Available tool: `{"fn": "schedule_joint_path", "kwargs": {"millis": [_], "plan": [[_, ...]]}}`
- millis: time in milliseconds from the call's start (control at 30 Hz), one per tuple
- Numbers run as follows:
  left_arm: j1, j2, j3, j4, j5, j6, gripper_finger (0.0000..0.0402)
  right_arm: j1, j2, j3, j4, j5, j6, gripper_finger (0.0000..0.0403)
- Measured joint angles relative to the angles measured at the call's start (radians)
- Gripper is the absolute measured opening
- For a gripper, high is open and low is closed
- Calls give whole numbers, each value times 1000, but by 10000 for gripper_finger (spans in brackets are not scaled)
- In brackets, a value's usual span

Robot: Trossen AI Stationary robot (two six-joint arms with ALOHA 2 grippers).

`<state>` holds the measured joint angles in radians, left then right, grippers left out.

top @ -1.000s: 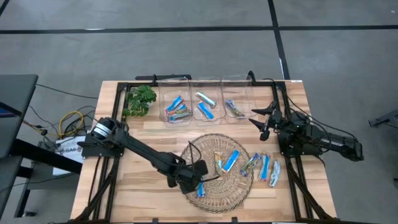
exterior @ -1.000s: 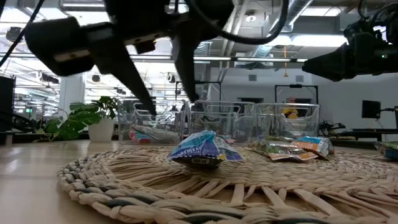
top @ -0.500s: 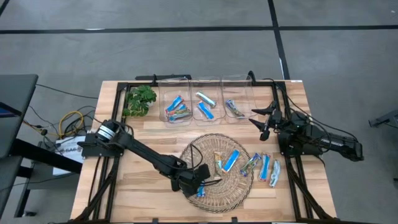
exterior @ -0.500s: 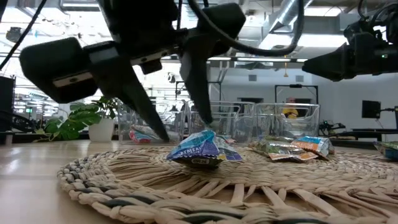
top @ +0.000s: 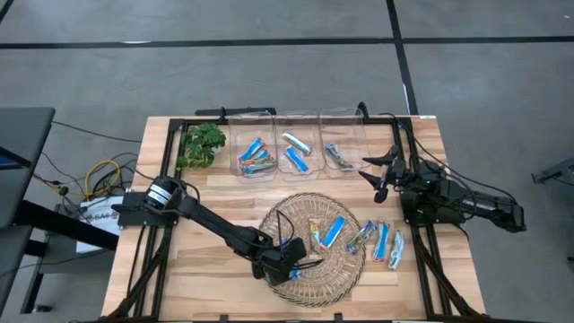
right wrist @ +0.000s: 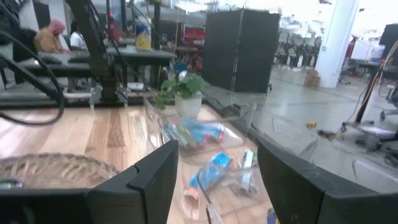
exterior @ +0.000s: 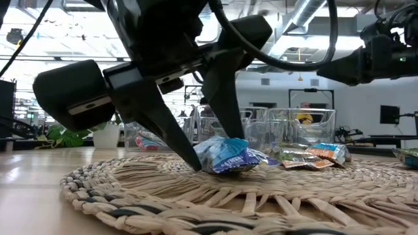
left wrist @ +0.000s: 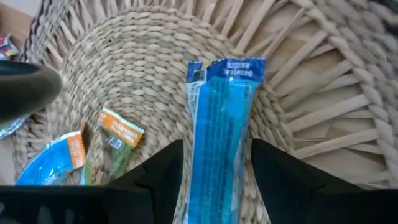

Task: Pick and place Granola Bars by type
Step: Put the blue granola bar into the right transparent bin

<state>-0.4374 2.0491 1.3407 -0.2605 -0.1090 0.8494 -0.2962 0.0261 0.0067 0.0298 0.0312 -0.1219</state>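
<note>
A bright blue granola bar (left wrist: 219, 124) lies flat on the near left part of the round woven mat (top: 309, 203). My left gripper (left wrist: 216, 144) is open and low over it, one finger on each long side of the bar (exterior: 228, 155). More bars lie on the mat: a bright blue one (top: 334, 231) and multicoloured ones (top: 361, 238). Two more (top: 383, 242) rest on the table to its right. My right gripper (top: 373, 176) hangs open and level above the table's far right. My left gripper comes down at a slant from the table's left, its fingers lying along the bright blue bar. One fingertip (exterior: 194, 163) stands at the bar's left edge (exterior: 206, 156); I cannot tell whether it touches. The bar lies on the mat.
Three clear bins (top: 254, 145) (top: 296, 144) (top: 339, 144) stand in a row at the far edge, each with bars inside. A small green plant (top: 201, 144) sits to their left. Bare wood lies left of the mat and along the near edge.
My left gripper has come down onto the mat and tipped steeper, staying open, so its fingers now straddle the bright blue bar. The bar has slid a little toward the table's right.
</note>
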Motion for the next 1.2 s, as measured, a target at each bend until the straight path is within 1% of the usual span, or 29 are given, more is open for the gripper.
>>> {"fn": "schedule_joint_path", "kwargs": {"millis": [100, 167, 467, 633, 700, 833, 1033, 1200], "plan": [[0, 0, 0, -2, 0, -8, 177, 0, 1, 0, -3, -3, 0, 215], [0, 0, 0, -2, -4, -18, 164, 0, 1, 0, 0, -3, 0, 215], [0, 0, 0, 9, -5, -90, 73, 0, 1, 0, 0, -4, 0, 215], [0, 0, 0, 77, -41, -179, 56, 0, 1, 0, 0, -4, 0, 215], [0, -1, 0, 121, -62, -232, 55, 0, 1, 0, 0, -4, 0, 215], [2, -2, 27, 195, -63, -371, 55, 0, 1, 0, 0, -4, 0, 215], [28, -3, 107, 333, -25, -643, 55, 0, 1, 0, 0, -4, 0, 215], [67, -3, 198, 421, 6, -820, 55, 0, 1, 0, 0, -5, 0, 215]]}}
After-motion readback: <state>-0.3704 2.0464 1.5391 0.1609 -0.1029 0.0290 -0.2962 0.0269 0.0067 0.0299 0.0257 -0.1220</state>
